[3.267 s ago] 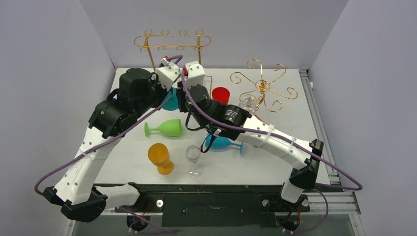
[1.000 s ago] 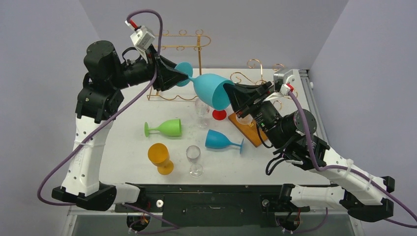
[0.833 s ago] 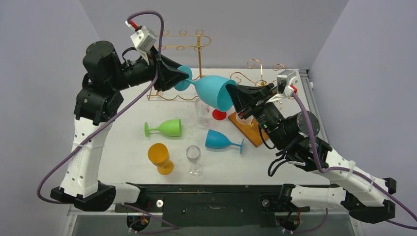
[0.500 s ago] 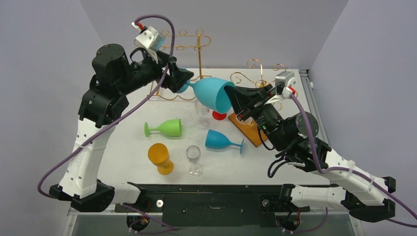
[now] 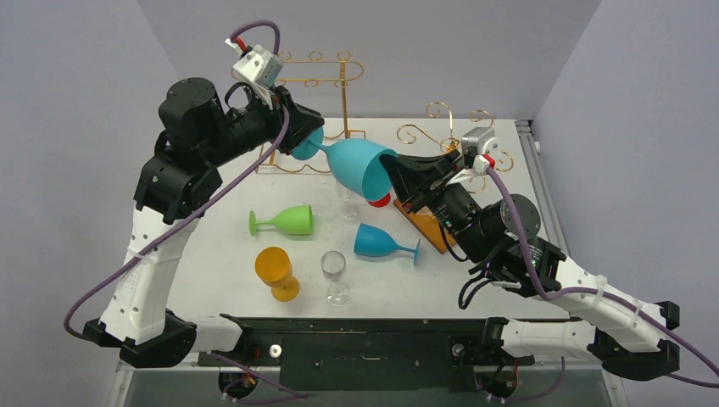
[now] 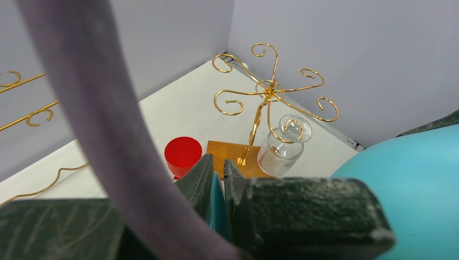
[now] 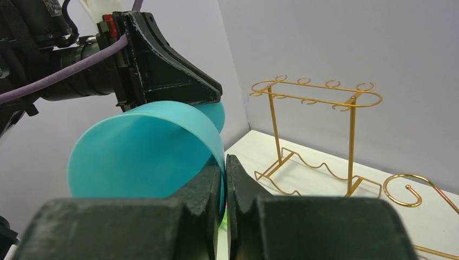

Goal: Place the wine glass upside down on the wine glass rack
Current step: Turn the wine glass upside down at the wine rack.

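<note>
One wine glass [image 5: 356, 167]: aloft, sideways, between my grippers.
Left gripper [image 5: 307, 140]: clamped on its foot, to steer the flip.
Right gripper [image 5: 392, 174]: clamped on the bowl rim for support.
Rack [image 5: 298, 70]: twelve o'clock, just behind.

Robot-manipulation lab cell

A bare white table [image 5: 222, 254] is boxed in by plain lilac-grey boards: a left panel [image 5: 68, 127] at 9 o'clock, a back panel [image 5: 424, 51] at 12 o'clock and a right panel [image 5: 627, 127] at 3 o'clock. A white-and-black left arm [image 5: 153, 263] and right arm [image 5: 610, 314] are bolted to a black mounting bar [image 5: 365, 348] at 6 o'clock, and loose purple cables [image 5: 257, 24] are looped from their wrists. An aluminium rail [image 5: 538, 170] is run along the table edge at 3 o'clock. Props are set out: a gold wire rack [image 5: 345, 102] at 12 o'clock, a gold scrolled stand [image 6: 269, 86] at 1 o'clock, and a green glass [image 5: 288, 220] and a blue glass [image 5: 377, 242] laid on their sides near the centre.
</note>
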{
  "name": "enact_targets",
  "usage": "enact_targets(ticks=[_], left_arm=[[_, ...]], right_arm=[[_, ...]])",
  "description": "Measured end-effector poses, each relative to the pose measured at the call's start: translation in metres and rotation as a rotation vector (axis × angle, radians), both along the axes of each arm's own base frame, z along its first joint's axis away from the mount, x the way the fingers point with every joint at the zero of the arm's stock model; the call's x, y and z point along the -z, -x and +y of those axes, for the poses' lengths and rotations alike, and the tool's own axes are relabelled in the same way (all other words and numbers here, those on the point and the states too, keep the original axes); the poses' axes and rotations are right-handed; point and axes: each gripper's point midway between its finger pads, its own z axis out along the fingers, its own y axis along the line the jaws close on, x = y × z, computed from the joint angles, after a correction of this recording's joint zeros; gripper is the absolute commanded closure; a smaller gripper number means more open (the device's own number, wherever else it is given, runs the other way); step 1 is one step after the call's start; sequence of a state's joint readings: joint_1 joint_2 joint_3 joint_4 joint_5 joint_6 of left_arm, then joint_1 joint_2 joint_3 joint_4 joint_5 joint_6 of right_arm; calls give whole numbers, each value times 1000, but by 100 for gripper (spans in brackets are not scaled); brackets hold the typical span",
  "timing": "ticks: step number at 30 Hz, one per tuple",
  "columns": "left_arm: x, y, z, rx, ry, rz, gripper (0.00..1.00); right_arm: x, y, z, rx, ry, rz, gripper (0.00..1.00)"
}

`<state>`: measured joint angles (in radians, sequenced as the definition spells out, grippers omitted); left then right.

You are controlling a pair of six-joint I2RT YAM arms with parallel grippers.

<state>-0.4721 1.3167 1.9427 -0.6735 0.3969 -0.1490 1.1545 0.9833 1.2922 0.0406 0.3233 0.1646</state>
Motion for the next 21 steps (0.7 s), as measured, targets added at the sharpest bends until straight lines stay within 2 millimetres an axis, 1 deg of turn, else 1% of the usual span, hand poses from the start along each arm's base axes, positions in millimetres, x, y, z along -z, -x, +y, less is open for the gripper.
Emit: enact_targets(ticks=[2, 8, 10, 11, 13, 16, 21], left_arm=[[0, 0, 0, 1, -2, -4, 100], [1, -1, 8, -3, -44, -56, 100], [-1, 1, 10, 7, -71, -100, 100], [-3, 2, 11, 11, -85, -126, 100], [-8, 4, 12, 22, -116, -188, 100], [-14, 8, 14, 45, -167, -310, 100], [-22, 22, 19, 85, -262, -551, 100]], right_arm=[[0, -1, 1, 1, 3, -3, 92], [7, -2, 8, -1, 28, 3, 61], [9, -2, 9, -5, 33, 12, 36], [10, -1, 9, -9, 29, 19, 29], [14, 0, 9, -19, 38, 32, 27], [25, 6, 10, -51, 80, 57, 26], [46, 23, 12, -149, 216, 108, 24]])
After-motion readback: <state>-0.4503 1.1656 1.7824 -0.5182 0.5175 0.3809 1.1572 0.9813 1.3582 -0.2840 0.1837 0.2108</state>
